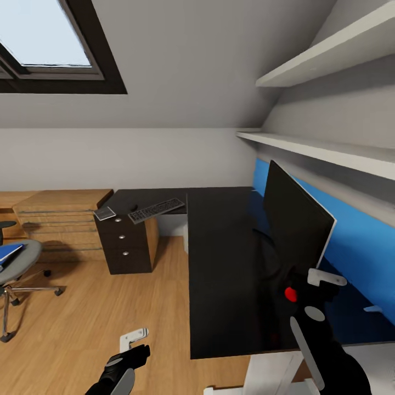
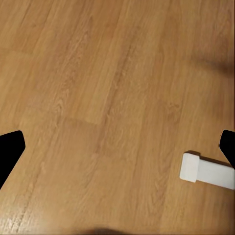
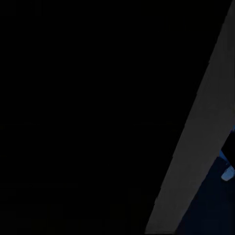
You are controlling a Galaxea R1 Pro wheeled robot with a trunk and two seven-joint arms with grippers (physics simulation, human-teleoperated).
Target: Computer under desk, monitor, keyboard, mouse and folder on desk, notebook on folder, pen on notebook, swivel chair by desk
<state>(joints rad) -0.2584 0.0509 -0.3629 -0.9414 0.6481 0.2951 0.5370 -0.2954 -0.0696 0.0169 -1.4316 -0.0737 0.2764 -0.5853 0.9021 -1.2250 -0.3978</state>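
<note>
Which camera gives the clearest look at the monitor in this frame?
The head view: the monitor stands on the desk, partly hidden by the right gripper, seen at a slant against the blue back panel. The right wrist view sits so close that it gives mostly a black surface, probably the screen. The left wrist view looks at the floor.

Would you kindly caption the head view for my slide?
Attic bedroom: monitor and keyboard on the black desk, folder on the swivel chair.

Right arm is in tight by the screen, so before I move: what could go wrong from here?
1. The right pincer sits at the monitor's near edge; a swing could tip the screen.
2. The keyboard overhangs the desk's edge, so a nudge may drop it.
3. The folder lies on the swivel chair, which can roll.
</note>
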